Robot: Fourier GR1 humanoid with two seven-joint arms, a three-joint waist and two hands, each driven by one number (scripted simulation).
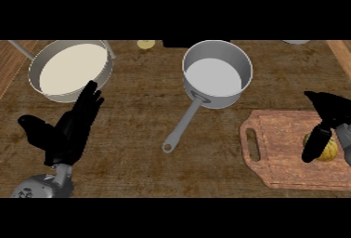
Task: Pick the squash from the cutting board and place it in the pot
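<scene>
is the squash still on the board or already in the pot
On the board. The squash lies at the cutting board's right side with the right hand curled over it; the pot holds nothing.

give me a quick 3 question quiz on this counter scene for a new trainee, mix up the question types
1. True or false: the squash lies inside the pot.
2. Multiple choice: which hand is at the squash? A) the left hand B) the right hand C) neither
3. Fill in: the pot's long handle points toward the view's lower ____ side.

Key:
1. False. The squash is on the cutting board, apart from the pot.
2. B. The right hand's fingers curl over the squash, while the left hand is open, near the pan at the upper left.
3. Left.
</scene>
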